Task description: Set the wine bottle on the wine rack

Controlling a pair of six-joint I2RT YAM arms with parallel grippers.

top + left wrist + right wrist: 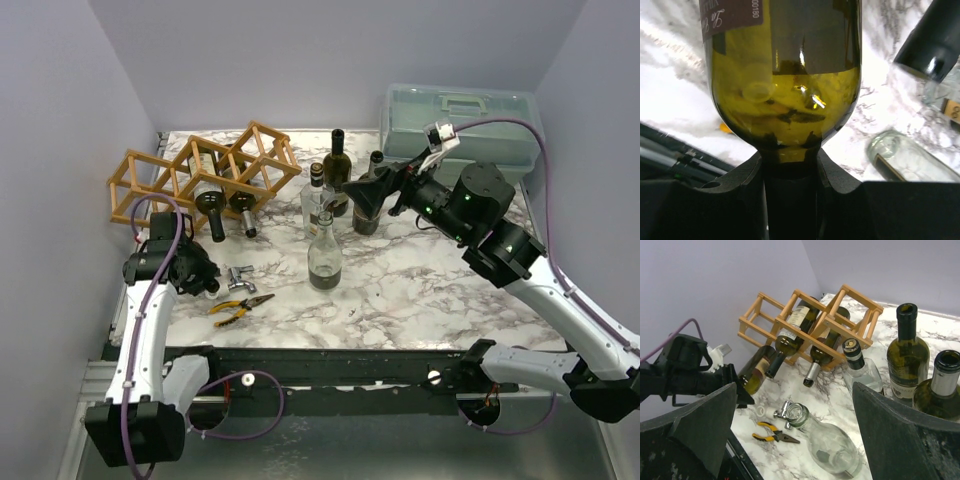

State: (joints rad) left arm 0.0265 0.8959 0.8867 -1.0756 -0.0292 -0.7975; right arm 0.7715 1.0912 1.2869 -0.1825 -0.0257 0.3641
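Gripping the wine bottle [785, 100] by its neck, left jaws hold it low at nine o'clock on the tabletop [420, 290] — base toward the wine rack [200, 170] at eleven; feed it level into an empty cell; right jaws gape, idle.

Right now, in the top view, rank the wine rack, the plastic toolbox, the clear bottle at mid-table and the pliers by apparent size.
1-2. wine rack and plastic toolbox, too close to rank; the right arm hides part of the toolbox.
3. clear bottle.
4. pliers.
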